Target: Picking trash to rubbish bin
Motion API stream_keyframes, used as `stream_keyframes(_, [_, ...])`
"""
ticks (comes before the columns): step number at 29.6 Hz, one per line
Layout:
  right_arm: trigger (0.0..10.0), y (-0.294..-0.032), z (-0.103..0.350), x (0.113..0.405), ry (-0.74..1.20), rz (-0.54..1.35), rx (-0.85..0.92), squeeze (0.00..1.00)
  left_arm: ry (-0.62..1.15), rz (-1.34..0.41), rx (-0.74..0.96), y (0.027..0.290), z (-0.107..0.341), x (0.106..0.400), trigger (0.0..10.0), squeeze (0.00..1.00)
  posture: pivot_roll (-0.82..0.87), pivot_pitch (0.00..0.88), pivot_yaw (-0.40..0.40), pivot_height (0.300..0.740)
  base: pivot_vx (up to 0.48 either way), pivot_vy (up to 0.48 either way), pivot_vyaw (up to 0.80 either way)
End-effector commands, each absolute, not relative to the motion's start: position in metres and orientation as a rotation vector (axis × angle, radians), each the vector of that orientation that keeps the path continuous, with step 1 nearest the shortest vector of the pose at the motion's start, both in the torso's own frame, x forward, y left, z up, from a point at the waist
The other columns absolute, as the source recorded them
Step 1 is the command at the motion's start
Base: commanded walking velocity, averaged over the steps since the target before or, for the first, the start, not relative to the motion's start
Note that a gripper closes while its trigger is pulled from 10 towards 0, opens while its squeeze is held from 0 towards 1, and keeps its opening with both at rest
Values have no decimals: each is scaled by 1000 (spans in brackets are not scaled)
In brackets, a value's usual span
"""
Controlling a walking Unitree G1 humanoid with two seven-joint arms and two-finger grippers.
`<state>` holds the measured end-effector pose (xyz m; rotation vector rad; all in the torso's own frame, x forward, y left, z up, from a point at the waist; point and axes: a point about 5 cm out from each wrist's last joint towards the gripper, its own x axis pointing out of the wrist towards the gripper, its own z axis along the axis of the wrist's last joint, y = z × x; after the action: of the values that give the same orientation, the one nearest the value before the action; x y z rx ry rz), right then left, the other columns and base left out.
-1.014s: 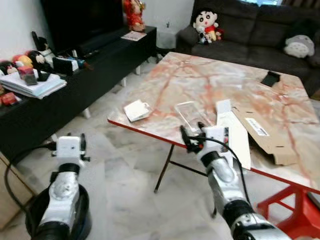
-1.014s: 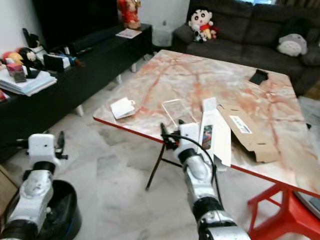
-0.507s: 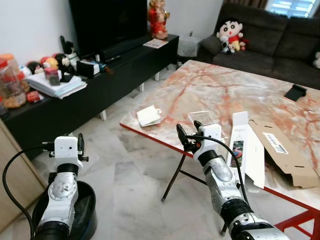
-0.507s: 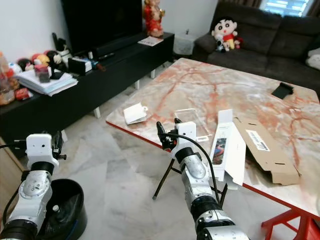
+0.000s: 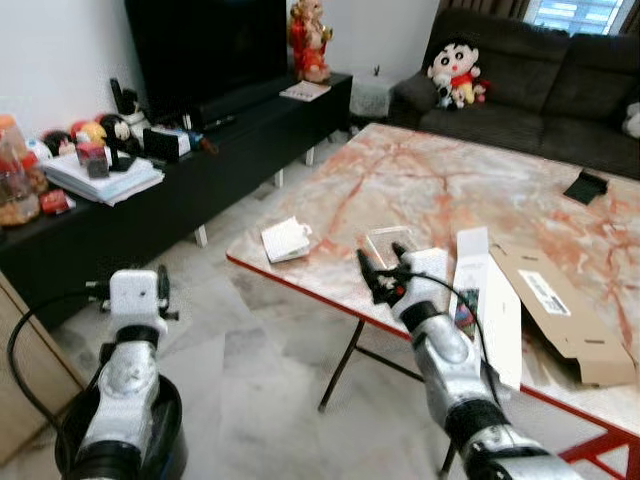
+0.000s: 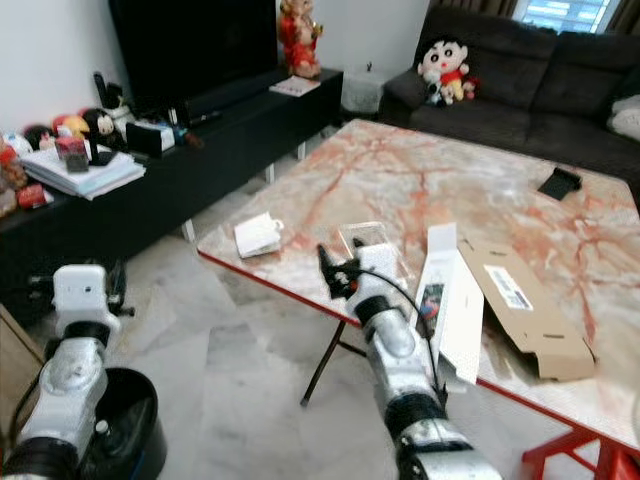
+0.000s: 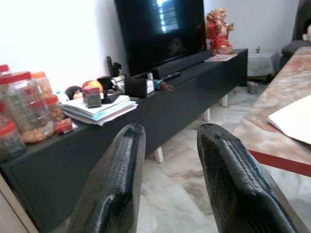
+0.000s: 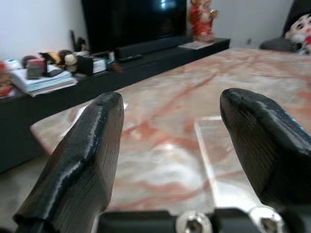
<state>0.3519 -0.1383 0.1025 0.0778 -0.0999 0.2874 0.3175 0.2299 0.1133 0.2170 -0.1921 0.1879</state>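
On the marble table (image 5: 440, 180) lie a small white packet (image 5: 287, 240), a clear plastic tray (image 5: 386, 241), a long white box (image 5: 480, 300) and a flattened cardboard box (image 5: 560, 305). My right gripper (image 5: 383, 262) hovers open at the table's near edge, just short of the clear tray (image 8: 214, 145), with nothing between its fingers. My left gripper (image 5: 137, 285) is raised low at the left, open and empty, pointing toward the TV bench (image 7: 160, 102). A black rubbish bin (image 6: 130, 425) stands on the floor beneath my left arm.
A black TV bench (image 5: 200, 160) with books, jars and a TV runs along the left. A dark sofa (image 5: 520, 100) with plush toys stands behind the table. A black item (image 5: 586, 186) lies at the table's far right. Tiled floor (image 5: 270, 380) lies between bench and table.
The whole view has shifted as the camera moved. Both arms keep the same pose and both grippers stay open and empty.
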Motion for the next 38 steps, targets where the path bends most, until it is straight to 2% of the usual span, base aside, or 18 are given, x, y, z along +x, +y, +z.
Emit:
stream_keyframes(1, [10000,-128,110,355,-125,316,85,0,-200,198,229,234,116,317,10000,0,59,0,-73,740,289,0,0])
stream_keyframes(9, [10000,-126,110,355,-124,316,103,0,-202,195,230,234,117,318,10000,0,61,0,-73,740,303,0,0])
stream_keyframes(14, [10000,-125,110,355,-124,319,103,0,-204,195,230,234,117,318,10000,0,62,0,-74,740,305,0,-729])
stream_keyframes(33, [10000,-122,110,355,-127,329,105,0,-210,193,228,234,119,318,10000,0,63,0,-75,740,308,0,0])
stream_keyframes(38, [10000,-122,110,355,-128,328,108,0,-210,192,229,234,119,318,10000,0,64,0,-75,740,348,0,-765])
